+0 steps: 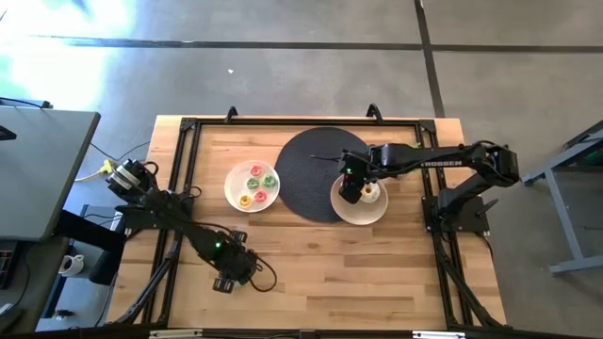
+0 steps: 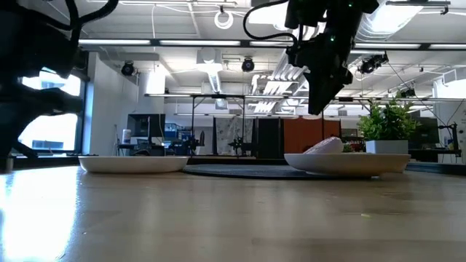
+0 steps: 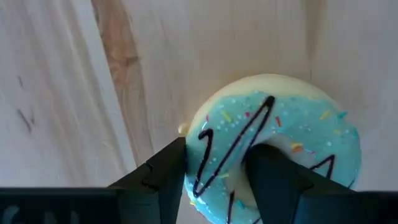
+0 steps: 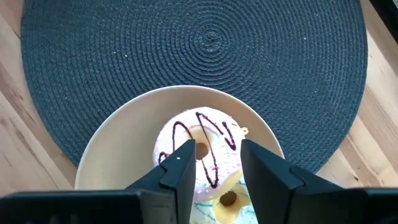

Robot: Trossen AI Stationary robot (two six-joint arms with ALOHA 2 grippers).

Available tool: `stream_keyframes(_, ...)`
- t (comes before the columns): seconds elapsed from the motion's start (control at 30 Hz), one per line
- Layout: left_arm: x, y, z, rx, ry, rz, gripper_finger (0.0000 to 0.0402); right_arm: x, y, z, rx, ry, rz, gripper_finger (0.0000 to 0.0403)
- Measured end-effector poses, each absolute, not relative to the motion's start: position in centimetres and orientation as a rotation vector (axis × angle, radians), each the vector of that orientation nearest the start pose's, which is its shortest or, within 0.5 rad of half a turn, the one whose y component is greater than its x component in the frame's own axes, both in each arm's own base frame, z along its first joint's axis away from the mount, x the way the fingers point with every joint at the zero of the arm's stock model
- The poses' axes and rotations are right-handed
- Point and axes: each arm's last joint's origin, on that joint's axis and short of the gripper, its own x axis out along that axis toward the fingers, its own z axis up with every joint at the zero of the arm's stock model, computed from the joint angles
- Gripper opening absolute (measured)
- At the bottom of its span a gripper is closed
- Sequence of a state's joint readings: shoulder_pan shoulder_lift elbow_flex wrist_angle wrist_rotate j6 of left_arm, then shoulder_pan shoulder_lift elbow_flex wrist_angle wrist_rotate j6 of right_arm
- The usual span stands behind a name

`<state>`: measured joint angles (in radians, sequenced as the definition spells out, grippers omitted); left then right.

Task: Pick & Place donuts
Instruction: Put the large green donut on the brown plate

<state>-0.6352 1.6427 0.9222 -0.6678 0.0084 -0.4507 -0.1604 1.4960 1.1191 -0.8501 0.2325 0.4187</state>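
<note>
Midway, by my judgement: small donuts (image 1: 256, 185) fill the plate left of the black mat (image 1: 316, 169); the right gripper (image 4: 214, 163), spread, hovers above a white-iced donut (image 4: 200, 149) on the plate at the mat's right edge; the left gripper (image 3: 217, 171) is closing on a blue-iced donut (image 3: 280, 140) on the worktop (image 1: 311, 273), well short of the mat.

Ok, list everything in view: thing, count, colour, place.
Small donuts: about five, green, pink, orange, yellow; on the left plate.
Blue donut: one, dark zigzag, sprinkles; on the table at the left gripper.
White donut: one, dark zigzag; on the right plate, atop another.
Plates: two, white; mid-table, the right one overlapping the mat.
Mat: one, black, round; table centre.
Table: one, wood.
Left gripper: fingers astride the blue donut's ring.
Right gripper: open, above the white donut.
</note>
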Motion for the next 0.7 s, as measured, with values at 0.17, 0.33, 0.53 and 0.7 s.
stream_keyframes(0.17,22.7,-16.7,15.7,0.094,1.408,-0.237,0.0111,27.8,-5.2,24.2,0.316,1.139,-0.593,0.0124)
stream_keyframes(0.33,23.7,-17.3,17.1,0.139,1.339,-0.242,0.0022,27.8,-5.2,24.2,0.313,1.141,-0.591,0.0124)
stream_keyframes(0.53,26.2,-17.0,19.9,0.352,1.058,-0.009,0.0025,26.7,-4.8,24.0,0.334,1.26,-0.533,0.0124)
stream_keyframes(0.7,29.9,-14.2,21.5,0.309,0.874,0.112,0.0018,23.7,-3.6,25.3,0.365,1.401,-0.616,0.0124)
